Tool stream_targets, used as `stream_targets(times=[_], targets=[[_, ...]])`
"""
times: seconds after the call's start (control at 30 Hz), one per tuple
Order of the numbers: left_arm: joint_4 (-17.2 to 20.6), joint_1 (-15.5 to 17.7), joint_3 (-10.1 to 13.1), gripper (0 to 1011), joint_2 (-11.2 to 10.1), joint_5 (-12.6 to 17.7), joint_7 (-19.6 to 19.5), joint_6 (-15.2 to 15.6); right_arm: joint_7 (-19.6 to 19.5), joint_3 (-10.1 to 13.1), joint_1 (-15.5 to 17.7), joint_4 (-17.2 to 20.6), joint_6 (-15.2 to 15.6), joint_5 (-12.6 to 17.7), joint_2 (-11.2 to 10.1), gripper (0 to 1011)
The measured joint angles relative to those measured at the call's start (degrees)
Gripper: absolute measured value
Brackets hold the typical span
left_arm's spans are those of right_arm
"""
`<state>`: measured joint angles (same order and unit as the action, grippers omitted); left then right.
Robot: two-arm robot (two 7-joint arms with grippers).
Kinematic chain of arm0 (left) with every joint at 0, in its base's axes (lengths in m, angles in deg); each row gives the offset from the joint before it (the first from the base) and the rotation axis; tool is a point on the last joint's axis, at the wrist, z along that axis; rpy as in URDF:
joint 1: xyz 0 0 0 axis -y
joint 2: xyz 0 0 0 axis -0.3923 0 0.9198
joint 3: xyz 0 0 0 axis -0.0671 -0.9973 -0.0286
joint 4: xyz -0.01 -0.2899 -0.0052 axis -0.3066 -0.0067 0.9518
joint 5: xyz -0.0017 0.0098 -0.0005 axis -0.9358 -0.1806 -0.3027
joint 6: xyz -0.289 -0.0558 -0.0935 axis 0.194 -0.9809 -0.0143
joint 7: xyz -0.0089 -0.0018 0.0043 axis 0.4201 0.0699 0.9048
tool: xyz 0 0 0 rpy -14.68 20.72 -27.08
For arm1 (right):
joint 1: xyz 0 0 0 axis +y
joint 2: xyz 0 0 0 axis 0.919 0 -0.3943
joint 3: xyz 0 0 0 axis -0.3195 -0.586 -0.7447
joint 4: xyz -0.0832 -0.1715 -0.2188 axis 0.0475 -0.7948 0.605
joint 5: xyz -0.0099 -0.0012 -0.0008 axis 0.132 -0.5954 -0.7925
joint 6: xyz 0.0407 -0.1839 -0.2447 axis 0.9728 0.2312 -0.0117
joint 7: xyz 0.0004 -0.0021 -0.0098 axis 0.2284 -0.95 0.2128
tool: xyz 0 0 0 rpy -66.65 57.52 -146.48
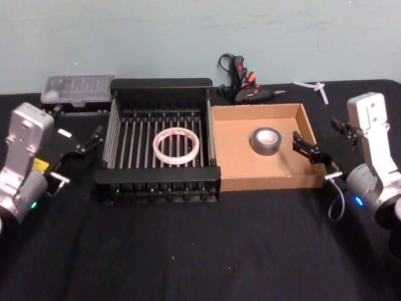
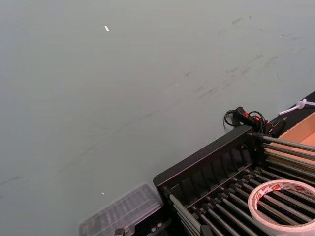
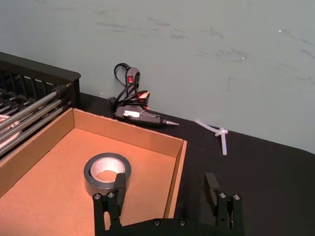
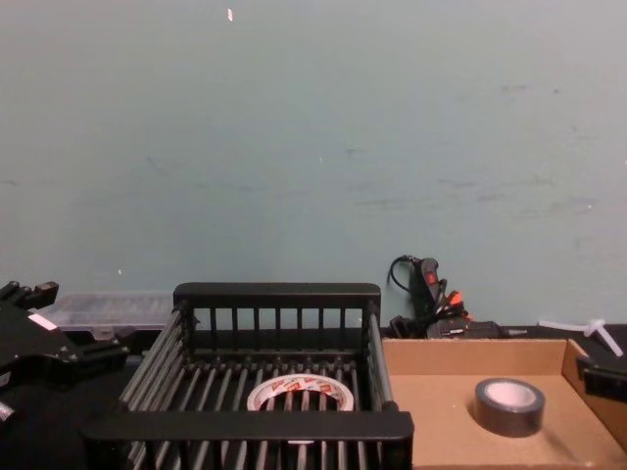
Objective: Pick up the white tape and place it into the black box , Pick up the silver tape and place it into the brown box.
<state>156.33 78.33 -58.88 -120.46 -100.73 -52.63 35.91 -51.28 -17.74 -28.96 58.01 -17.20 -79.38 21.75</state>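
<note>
The white tape [image 1: 176,146] [image 2: 284,205] [image 4: 300,394] lies flat on the barred floor of the black box [image 1: 161,84] [image 4: 276,293]. In the brown box [image 1: 233,164] [image 3: 49,162] beside it, the silver tape [image 1: 265,140] [image 3: 107,172] [image 4: 509,405] lies flat near the middle. My right gripper [image 1: 323,137] [image 3: 166,189] is open and holds nothing; it straddles the brown box's right wall, one finger inside near the silver tape. To the left of the black box, my left gripper [image 1: 75,125] [image 4: 64,323] is open and holds nothing.
A clear plastic case [image 1: 76,89] [image 2: 123,212] sits behind the black box at the left. A glue gun [image 1: 244,84] [image 3: 135,110] with its cord lies behind the brown box, and white glue sticks [image 1: 316,88] [image 3: 216,133] lie at the back right. A black cloth [image 1: 207,251] covers the table.
</note>
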Motion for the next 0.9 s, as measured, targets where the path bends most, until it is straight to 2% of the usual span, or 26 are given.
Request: stream_targets(times=[0.9], targets=[[0.00, 0.00, 0.00, 1001, 0.00, 0.00, 0.00, 0.00, 0.00, -0.11, -0.08, 0.23, -0.04, 0.16, -0.18, 1002]])
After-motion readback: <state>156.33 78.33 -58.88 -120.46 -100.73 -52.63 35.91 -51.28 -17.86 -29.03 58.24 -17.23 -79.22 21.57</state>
